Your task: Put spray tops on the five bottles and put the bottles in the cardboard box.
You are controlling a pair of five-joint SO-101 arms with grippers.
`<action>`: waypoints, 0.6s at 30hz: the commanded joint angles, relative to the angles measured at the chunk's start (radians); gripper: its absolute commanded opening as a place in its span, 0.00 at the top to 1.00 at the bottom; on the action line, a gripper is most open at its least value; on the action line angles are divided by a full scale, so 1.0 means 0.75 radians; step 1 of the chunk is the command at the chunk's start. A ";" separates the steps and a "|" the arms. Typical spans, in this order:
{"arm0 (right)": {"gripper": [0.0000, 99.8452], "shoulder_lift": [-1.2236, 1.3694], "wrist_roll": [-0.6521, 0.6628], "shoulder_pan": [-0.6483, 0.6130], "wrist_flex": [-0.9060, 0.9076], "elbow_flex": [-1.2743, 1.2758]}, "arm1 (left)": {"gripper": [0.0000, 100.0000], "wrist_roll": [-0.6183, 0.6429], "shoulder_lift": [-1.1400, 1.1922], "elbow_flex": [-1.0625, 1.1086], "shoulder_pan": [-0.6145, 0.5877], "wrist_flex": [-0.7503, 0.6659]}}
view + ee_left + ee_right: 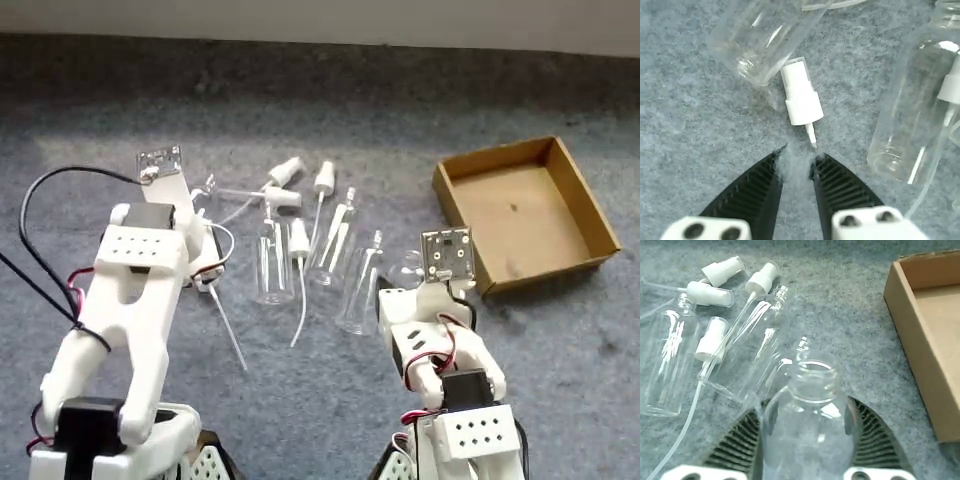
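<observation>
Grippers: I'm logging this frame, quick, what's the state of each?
Left gripper: nearly shut, tips near a spray top.
Right gripper: closed on a bottle.

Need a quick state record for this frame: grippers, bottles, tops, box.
left gripper: nearly shut, tips near a loose spray top
right gripper: shut on a bottle with a bare neck
other bottles: lying on the carpet
box: on the carpet, no bottle in it yet
</observation>
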 commanded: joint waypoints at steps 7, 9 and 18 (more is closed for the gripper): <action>0.88 -0.021 -0.008 -0.009 -0.030 -0.009 | 0.75 0.014 0.109 -0.083 0.007 -0.090; 0.88 -0.021 -0.008 -0.009 -0.030 -0.009 | 0.74 0.014 0.116 -0.091 -0.003 -0.106; 0.88 -0.021 -0.008 -0.009 -0.028 -0.009 | 0.74 0.014 0.120 0.013 -0.073 -0.286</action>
